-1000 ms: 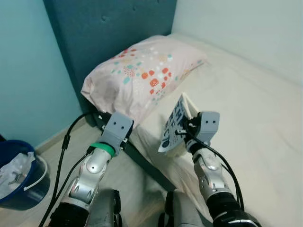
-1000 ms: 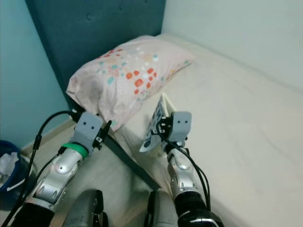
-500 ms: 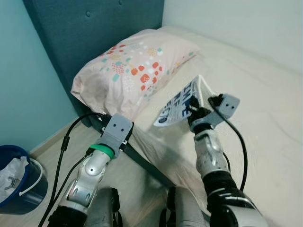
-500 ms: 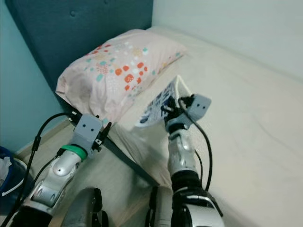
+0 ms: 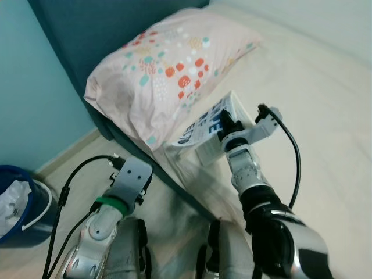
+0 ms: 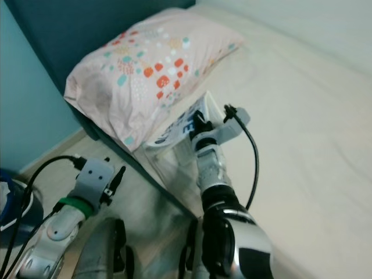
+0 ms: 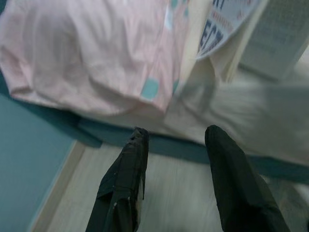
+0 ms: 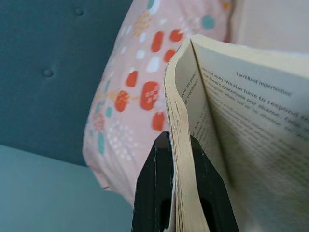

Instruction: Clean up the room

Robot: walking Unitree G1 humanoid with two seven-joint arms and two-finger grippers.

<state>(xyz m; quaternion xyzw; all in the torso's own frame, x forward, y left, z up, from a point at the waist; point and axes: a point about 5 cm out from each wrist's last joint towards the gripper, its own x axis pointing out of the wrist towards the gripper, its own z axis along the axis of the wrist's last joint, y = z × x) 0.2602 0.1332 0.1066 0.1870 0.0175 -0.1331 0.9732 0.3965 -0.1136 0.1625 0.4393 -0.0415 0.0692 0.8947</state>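
Up over the near edge of the bed, the right gripper grasps a book, its two black fingers clamped on either side of a sheaf of pages at the book's edge. The book hangs partly open from that grip, with its blue-and-white lettered cover turned upward and toward the pillow and the cream page block behind it. From the right wrist, printed text on an open page can be read close to the camera, while the pinched pages run straight up from between the fingers.

The book is held in the air just beside the lower corner of the pillow, a pink one dotted with red, teal and white spots, which lies against the dark teal headboard at the head of the bed. Whether the cover brushes the pillow or the cream sheet below it cannot be told.

Lower down, the left gripper hangs over the pale wooden floor beside the bed frame, its fingers spread apart and holding nothing; the pillow's underside and the book show beyond them. A blue bin with white crumpled stuff inside stands on the floor by the light teal wall, well apart from both grippers.
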